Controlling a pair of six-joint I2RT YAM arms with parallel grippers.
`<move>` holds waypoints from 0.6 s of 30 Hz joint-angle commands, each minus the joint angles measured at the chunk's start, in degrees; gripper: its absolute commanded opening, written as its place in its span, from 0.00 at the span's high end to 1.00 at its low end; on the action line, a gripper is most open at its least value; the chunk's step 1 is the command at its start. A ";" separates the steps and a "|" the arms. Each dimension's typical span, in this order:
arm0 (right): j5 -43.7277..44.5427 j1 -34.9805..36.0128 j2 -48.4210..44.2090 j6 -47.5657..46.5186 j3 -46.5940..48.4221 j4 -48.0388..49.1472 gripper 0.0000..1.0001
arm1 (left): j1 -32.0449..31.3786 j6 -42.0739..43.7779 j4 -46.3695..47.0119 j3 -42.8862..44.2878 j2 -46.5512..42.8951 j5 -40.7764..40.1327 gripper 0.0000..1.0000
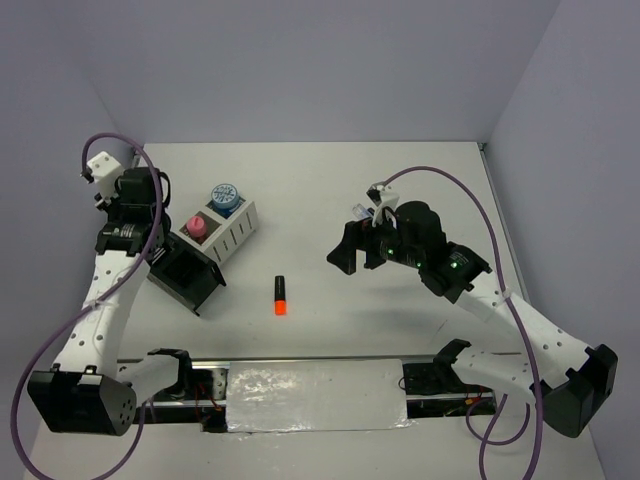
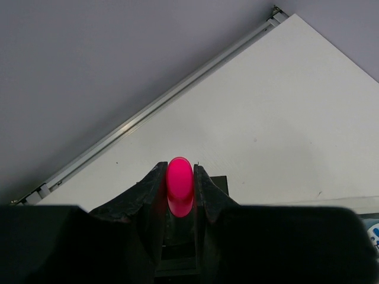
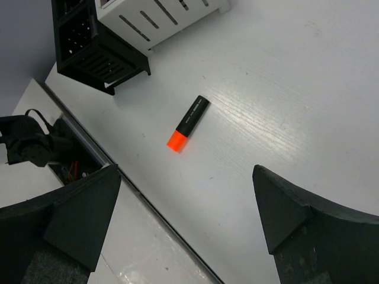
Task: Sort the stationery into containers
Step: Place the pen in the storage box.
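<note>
My left gripper (image 2: 179, 170) is shut on a pink highlighter (image 2: 179, 186), of which only the rounded pink end shows between the fingers. In the top view the left gripper (image 1: 163, 256) hangs over the black organizer (image 1: 188, 280). The white slotted organizer (image 1: 238, 238) beside it holds a blue patterned tape roll (image 1: 224, 197) and a pink tube (image 1: 196, 228). An orange highlighter (image 1: 280, 296) with a black end lies on the table, also in the right wrist view (image 3: 189, 123). My right gripper (image 1: 352, 252) is open and empty above the table, right of the highlighter (image 3: 186, 207).
The black organizer (image 3: 95, 53) and white organizer (image 3: 160, 21) stand together at the left. A metal rail (image 1: 310, 380) runs along the near table edge between the arm bases. Grey walls close the back and sides.
</note>
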 commanded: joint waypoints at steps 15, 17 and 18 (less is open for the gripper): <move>-1.95 0.28 -0.33 -0.96 1.02 0.11 0.00 | 0.42 -2.58 8.51 -9.45 -2.38 3.14 0.01; -2.03 0.19 0.64 -0.26 0.75 0.64 0.00 | 0.33 -2.23 7.46 -7.97 -3.43 4.38 0.01; -0.82 0.54 1.95 -0.08 0.84 0.29 0.00 | 0.42 -1.97 6.33 -7.26 -3.78 6.04 0.01</move>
